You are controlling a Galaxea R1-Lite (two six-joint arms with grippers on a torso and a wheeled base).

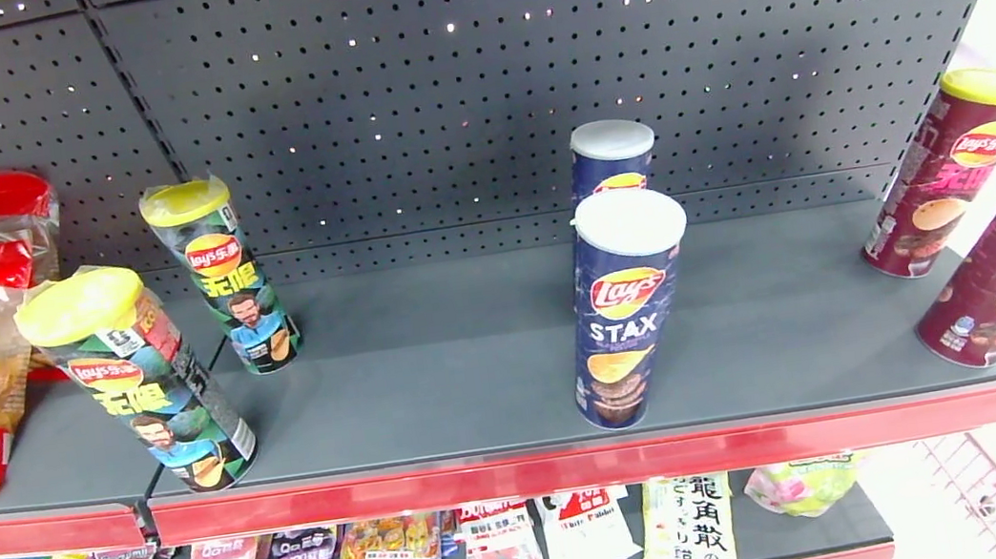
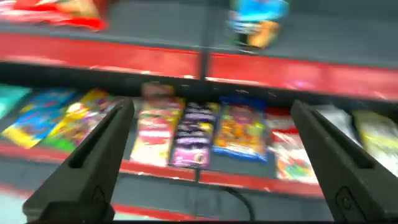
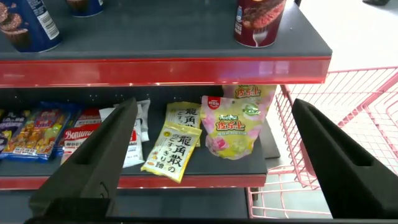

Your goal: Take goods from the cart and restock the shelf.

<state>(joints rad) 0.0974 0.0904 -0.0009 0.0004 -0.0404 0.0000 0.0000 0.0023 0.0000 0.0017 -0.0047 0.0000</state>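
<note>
The grey shelf (image 1: 470, 360) is red-edged; navy cans (image 1: 624, 321) wear white lids (image 1: 630, 222), maroon cans (image 1: 946, 172) and teal cans (image 1: 152, 392) yellow.

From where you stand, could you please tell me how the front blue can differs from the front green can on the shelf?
The front blue can has a white lid; the front green can has a yellow one. The blue can's body is navy, the green can's teal. The blue can stands mid-shelf, the green can towards the left end. Both stand near the shelf's front edge.

Chip cans (image 1: 631, 300) upright on shelf (image 1: 470, 360); pink cart (image 3: 367, 71) nr it
</note>
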